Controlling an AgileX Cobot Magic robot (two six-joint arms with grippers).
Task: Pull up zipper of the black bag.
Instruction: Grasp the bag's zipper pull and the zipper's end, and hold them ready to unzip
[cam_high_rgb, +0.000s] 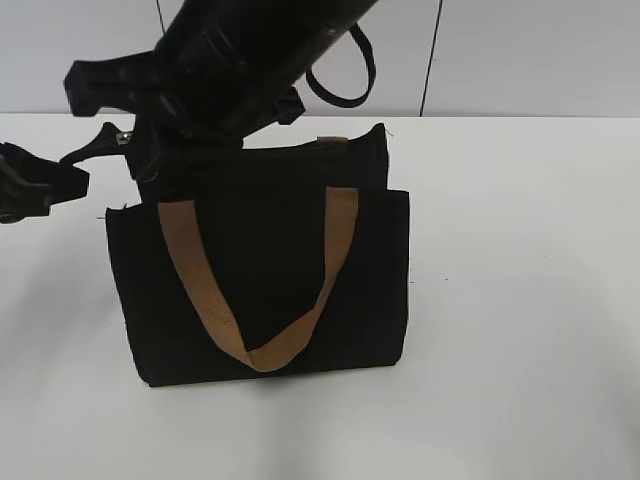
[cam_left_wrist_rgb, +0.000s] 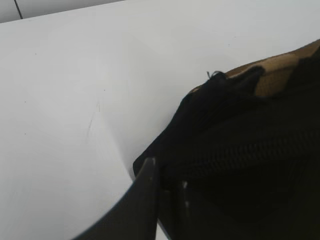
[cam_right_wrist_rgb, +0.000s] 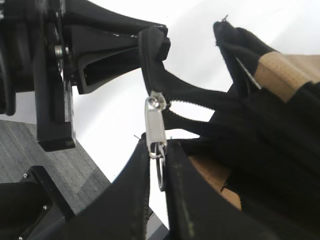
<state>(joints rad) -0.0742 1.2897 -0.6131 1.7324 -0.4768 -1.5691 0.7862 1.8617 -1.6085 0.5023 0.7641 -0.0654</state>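
Note:
The black bag (cam_high_rgb: 270, 300) stands upright mid-table, one tan handle (cam_high_rgb: 340, 240) hanging down its front. In the right wrist view the silver zipper (cam_right_wrist_rgb: 155, 125) pull sits at the end of the black zip line, its ring pinched between my right gripper's (cam_right_wrist_rgb: 159, 160) shut fingers. My left gripper (cam_right_wrist_rgb: 152, 45) is shut on the black fabric tail of the zip just beyond the pull. In the left wrist view the left fingers (cam_left_wrist_rgb: 167, 182) clamp black bag fabric (cam_left_wrist_rgb: 240, 140). In the exterior view the right arm (cam_high_rgb: 250, 50) reaches across and both grippers' fingertips show at the bag's top left corner.
The white table (cam_high_rgb: 520, 300) stretches round the bag on all sides. A black cable loop (cam_high_rgb: 350, 80) hangs from the right arm. A white panelled wall (cam_high_rgb: 520, 50) stands at the back. Grey floor (cam_right_wrist_rgb: 50, 170) shows past the table edge in the right wrist view.

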